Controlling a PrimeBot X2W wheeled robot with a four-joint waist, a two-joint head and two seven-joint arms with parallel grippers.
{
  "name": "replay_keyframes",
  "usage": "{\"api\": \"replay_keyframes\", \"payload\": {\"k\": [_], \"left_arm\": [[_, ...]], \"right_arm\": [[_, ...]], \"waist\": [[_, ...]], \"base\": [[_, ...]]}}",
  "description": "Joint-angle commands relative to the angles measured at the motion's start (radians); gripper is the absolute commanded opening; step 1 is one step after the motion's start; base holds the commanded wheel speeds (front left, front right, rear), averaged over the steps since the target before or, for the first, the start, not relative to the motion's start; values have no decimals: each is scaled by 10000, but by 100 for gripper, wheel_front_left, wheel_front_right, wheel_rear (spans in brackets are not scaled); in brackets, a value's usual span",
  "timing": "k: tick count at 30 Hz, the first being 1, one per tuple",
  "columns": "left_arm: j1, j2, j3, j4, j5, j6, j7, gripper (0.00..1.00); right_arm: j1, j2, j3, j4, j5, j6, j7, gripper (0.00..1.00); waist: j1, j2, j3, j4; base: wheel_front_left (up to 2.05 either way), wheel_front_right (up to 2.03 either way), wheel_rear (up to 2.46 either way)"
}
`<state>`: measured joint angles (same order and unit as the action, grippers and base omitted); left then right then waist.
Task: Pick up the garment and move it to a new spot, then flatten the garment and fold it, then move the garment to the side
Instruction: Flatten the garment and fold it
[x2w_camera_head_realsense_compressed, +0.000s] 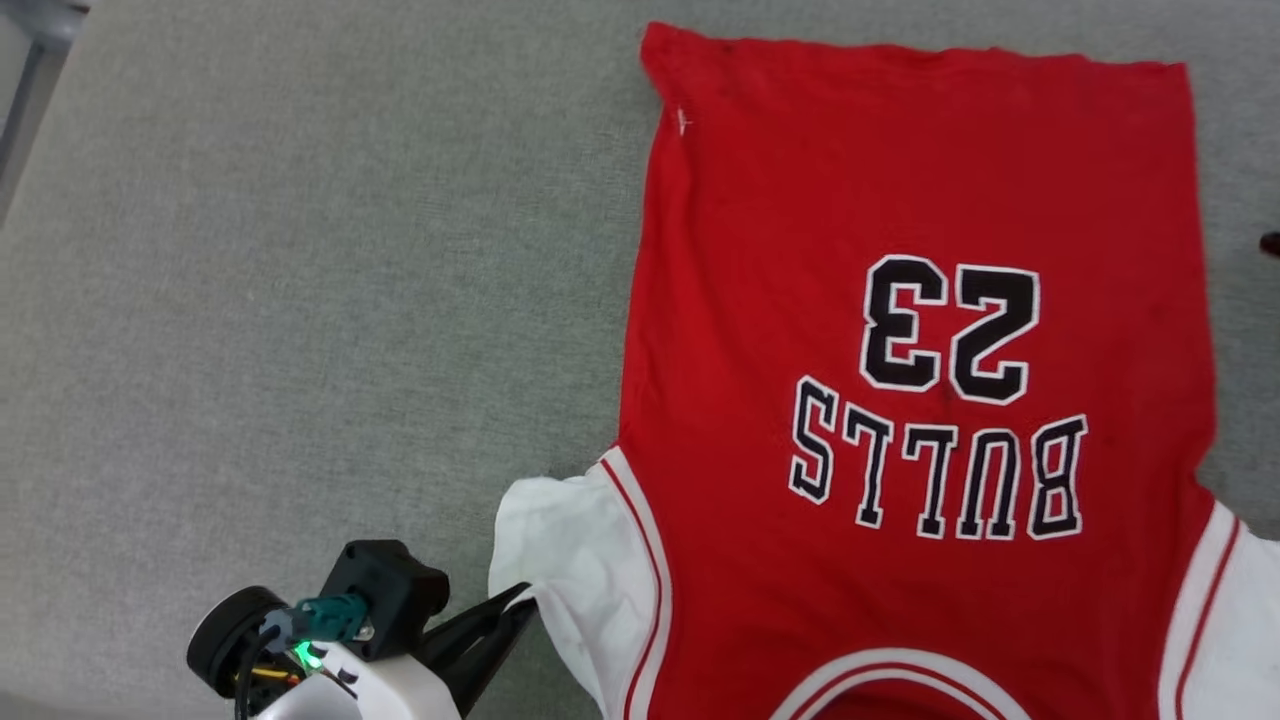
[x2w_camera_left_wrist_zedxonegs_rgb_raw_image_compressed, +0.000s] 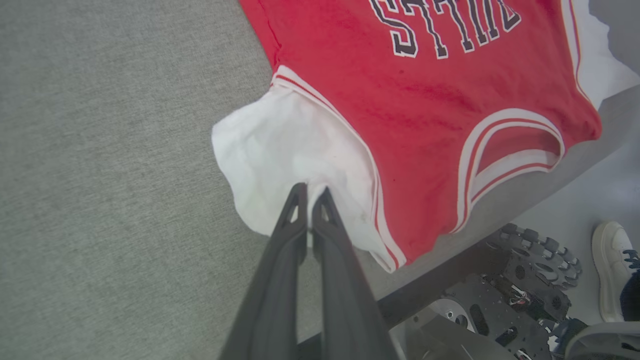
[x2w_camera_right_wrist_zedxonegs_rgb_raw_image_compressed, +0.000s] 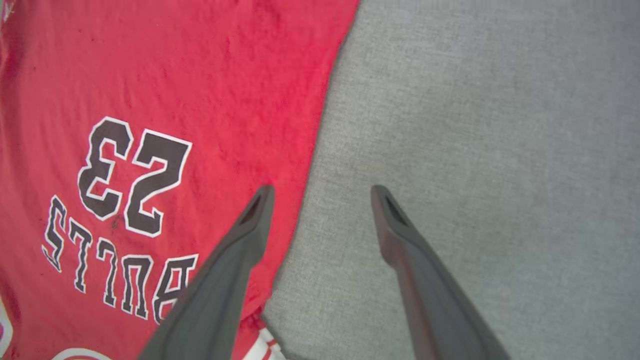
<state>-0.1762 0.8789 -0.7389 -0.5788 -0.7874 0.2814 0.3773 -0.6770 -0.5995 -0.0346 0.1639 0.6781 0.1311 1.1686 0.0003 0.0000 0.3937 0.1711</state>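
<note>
Left claw (x2w_camera_left_wrist_zedxonegs_rgb_raw_image_compressed: 310, 192) pinching white sleeve (x2w_camera_left_wrist_zedxonegs_rgb_raw_image_compressed: 280, 145) of red BULLS 23 garment (x2w_camera_head_realsense_compressed: 900, 180); right claw (x2w_camera_right_wrist_zedxonegs_rgb_raw_image_compressed: 322, 192) agape

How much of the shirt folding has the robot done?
Done: the red basketball jersey lies spread mostly flat, lettering up, on the grey fabric table. In hand: the left pincer pinches its white sleeve; the right pincer hangs open over the jersey's edge. Still to do: no fold yet, then moving it aside.

The red jersey garment (x2w_camera_head_realsense_compressed: 900, 200) is matt, nubbly knit cloth; its black lettering (x2w_camera_right_wrist_zedxonegs_rgb_raw_image_compressed: 160, 150) looks smoother. The white sleeve (x2w_camera_left_wrist_zedxonegs_rgb_raw_image_compressed: 280, 145) at the left gripper (x2w_camera_left_wrist_zedxonegs_rgb_raw_image_compressed: 309, 192) is soft crumpled cloth. Beside the right gripper (x2w_camera_right_wrist_zedxonegs_rgb_raw_image_compressed: 322, 192), matt dark plastic, lies rough grey woven table covering (x2w_camera_right_wrist_zedxonegs_rgb_raw_image_compressed: 475, 125).
</note>
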Motion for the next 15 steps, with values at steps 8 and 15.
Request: {"api": "replay_keyframes", "payload": {"k": [8, 15], "left_arm": [[-766, -446, -106, -612, 459, -221, -39, 0], [-1019, -669, -92, -658, 657, -358, -341, 0]], "right_arm": [[-2254, 806, -1397, 844, -2310, -8, 1389, 100], [-3423, 1523, -2727, 1417, -4243, -8, 1885, 100]], "waist": [[-3, 0, 1641, 1560], [-3, 0, 2178, 2110]], "base": [[0, 0, 0], [0, 0, 0]]}}
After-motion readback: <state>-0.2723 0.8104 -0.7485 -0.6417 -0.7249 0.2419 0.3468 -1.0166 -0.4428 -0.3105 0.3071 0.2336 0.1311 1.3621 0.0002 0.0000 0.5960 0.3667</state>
